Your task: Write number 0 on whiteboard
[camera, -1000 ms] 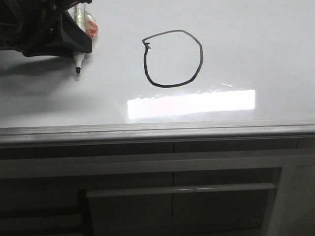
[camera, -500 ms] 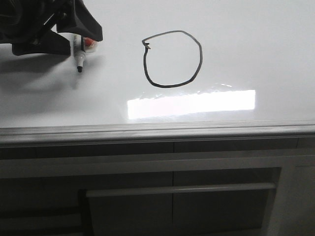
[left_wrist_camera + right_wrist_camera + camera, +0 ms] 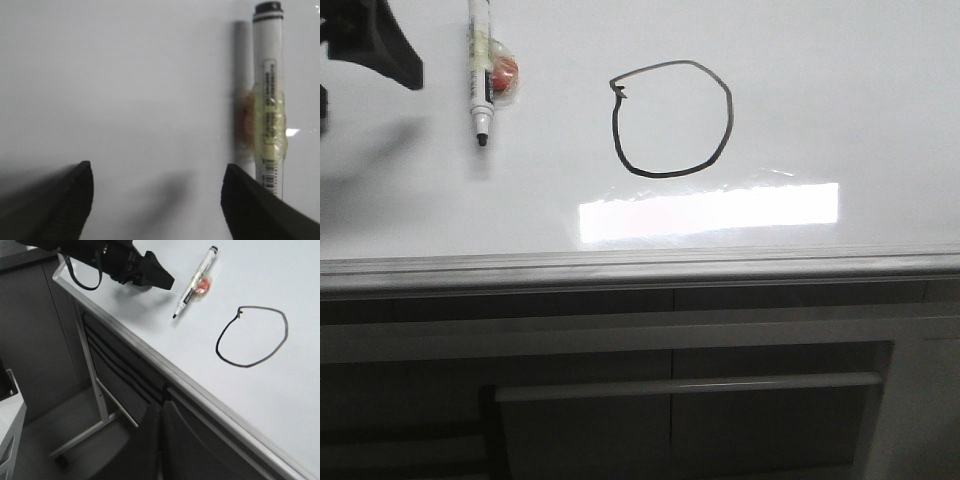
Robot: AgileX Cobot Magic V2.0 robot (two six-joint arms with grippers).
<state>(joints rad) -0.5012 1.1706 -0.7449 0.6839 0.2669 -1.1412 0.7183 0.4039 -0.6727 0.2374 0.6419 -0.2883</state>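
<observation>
Front view shows the number 0 (image 3: 670, 120), a thin black loop drawn by hand, a bit bumpy and not quite round, with a tiny hook at its upper left. It sits near the middle of the whiteboard (image 3: 840, 100), which is big, flat, white and shiny (a bright patch of light glints just below the loop). A grey metal strip (image 3: 720, 262) runs along the near edge of the board. To the left of the loop, well apart from it, lies a marker (image 3: 478, 70) with a white round body and a small black tip pointing toward the near edge. Clear tape with something orange-red under it is wrapped around its middle. The left gripper (image 3: 157, 200) hangs over the board beside the marker with its two dark, ribbed fingers (image 3: 75, 195) spread wide and nothing between them; one finger looks very close to the marker, but I cannot tell if it touches. The right gripper (image 3: 161, 440) shows only as two dark fingers pressed together, with nothing seen between them. Below the board is the table's open metal frame with a long pale crossbar, and the dark floor shows through it.
</observation>
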